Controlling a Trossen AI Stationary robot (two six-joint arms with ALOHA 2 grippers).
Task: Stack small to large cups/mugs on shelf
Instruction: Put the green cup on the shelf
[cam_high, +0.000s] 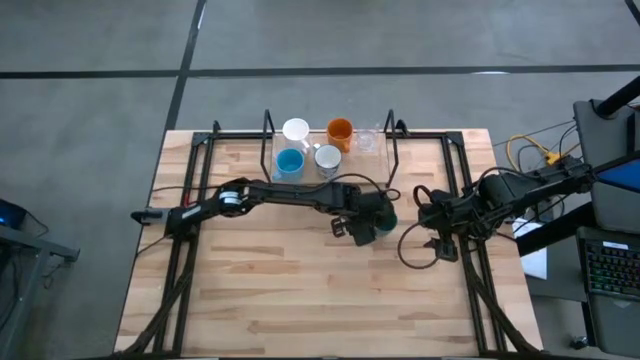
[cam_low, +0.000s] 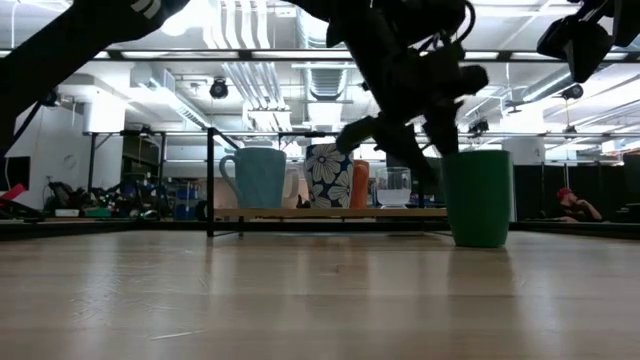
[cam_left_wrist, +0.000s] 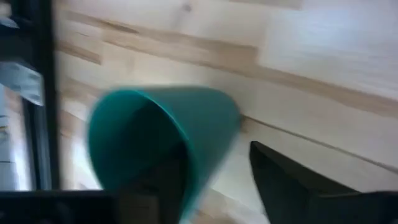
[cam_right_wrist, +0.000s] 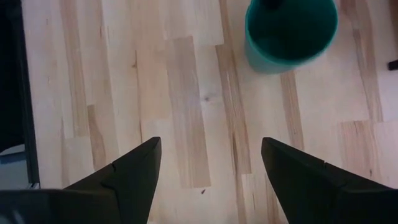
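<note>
The dark green cup stands upright on its base on the tabletop, right of centre; it also shows in the low view. My left gripper is open at its rim, one finger inside the cup and one outside. My right gripper is open and empty above bare table, right of the green cup. The shelf at the far middle holds the light blue mug, two white cups, the orange cup and the clear glass. My left gripper comes at the green cup's rim from above and the table's left, slanting down. One finger is inside the cup and one outside its wall. Table shows between the outer finger and the wall. Whether the inner finger touches, I cannot tell.
Black rod frames run along the table's left and right sides. Cables and equipment lie beyond the right edge. The near half of the tabletop is bare wood.
</note>
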